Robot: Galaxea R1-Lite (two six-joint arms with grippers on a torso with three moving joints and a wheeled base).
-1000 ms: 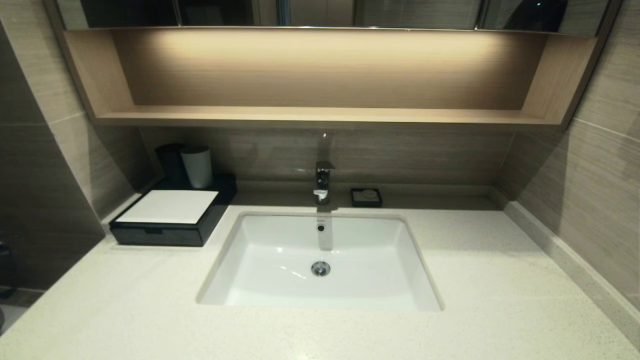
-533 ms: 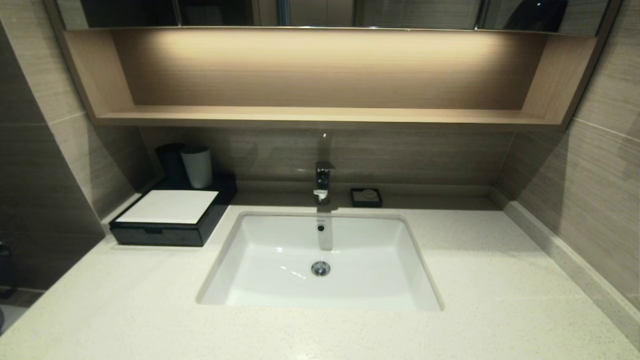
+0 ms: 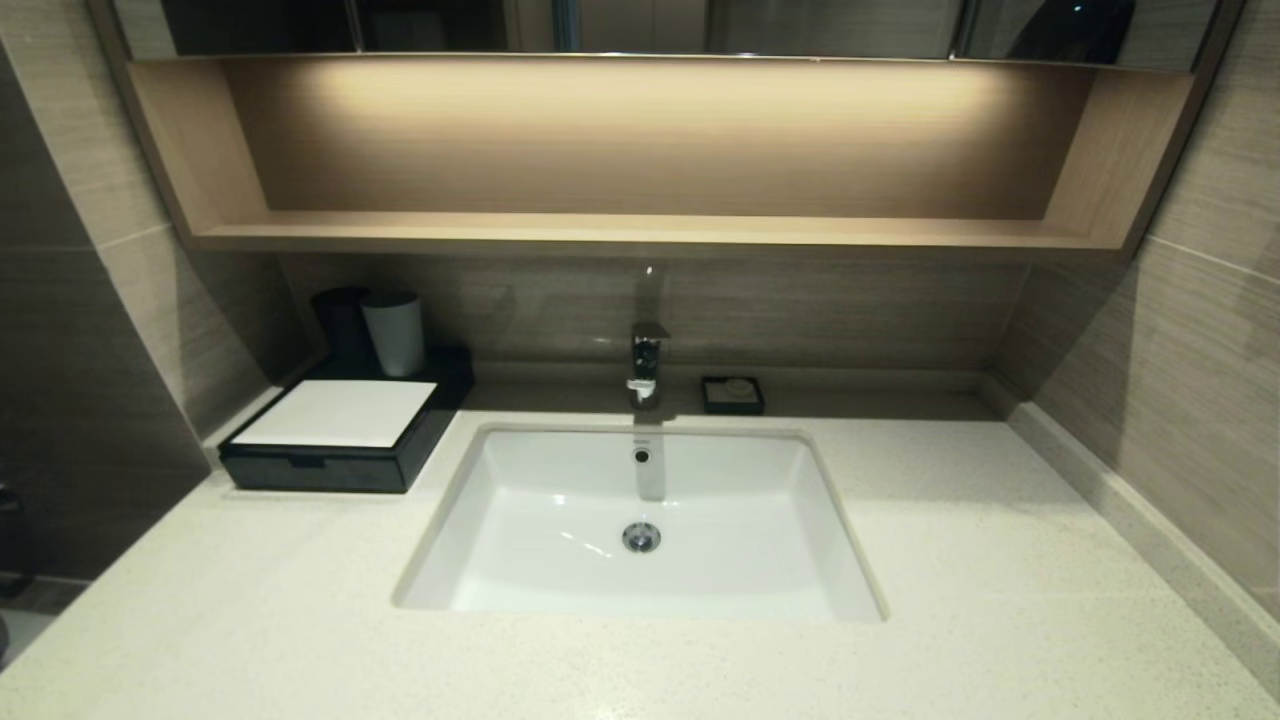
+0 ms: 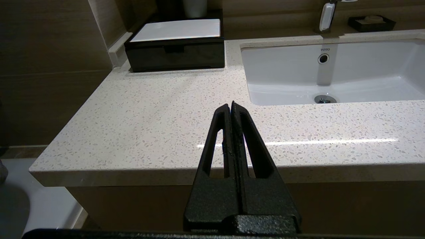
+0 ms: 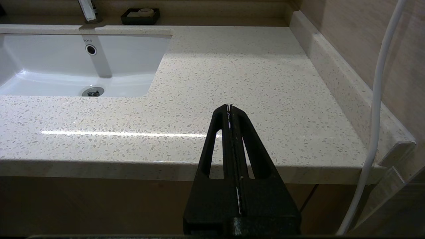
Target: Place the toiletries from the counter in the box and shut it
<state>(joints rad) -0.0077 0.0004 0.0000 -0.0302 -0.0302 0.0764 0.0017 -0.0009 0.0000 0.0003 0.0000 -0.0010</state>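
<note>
You've got a white rectangular sink (image 3: 560, 540) sunk in the middle, chrome drain (image 3: 641, 537) at its bottom, round overflow hole (image 3: 642, 455) in the back wall. Chrome faucet (image 3: 647, 365) stands centred behind the basin. Just right of the faucet sits a small black soap dish (image 3: 732, 395) with a pale round soap in it. Back left corner: a grey cup (image 3: 394, 333) upright, a dark cup (image 3: 340, 325) touching or just beside it on its left. Above, a light wooden wall shelf (image 3: 640, 232) runs wall to wall, lit from overhead. A white cable (image 5: 377, 99) hangs by the right wall.
</note>
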